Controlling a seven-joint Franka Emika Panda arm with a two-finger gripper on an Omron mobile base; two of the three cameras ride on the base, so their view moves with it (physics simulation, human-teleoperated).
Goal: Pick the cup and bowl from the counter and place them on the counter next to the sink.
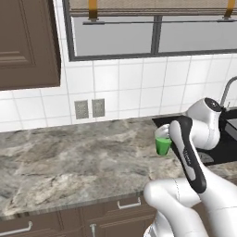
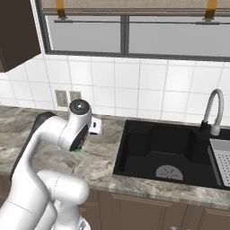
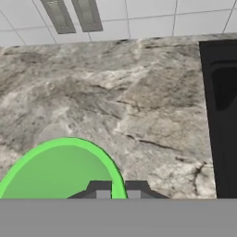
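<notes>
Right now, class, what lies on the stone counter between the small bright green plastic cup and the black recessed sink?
Nothing: in the hand view, bare mottled stone counter runs from the small bright green plastic cup to the black sink's edge.

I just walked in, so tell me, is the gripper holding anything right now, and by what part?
Yes: the gripper is shut on the green cup, pinching its rim wall, one finger inside and one outside, above the counter beside the sink.
</notes>
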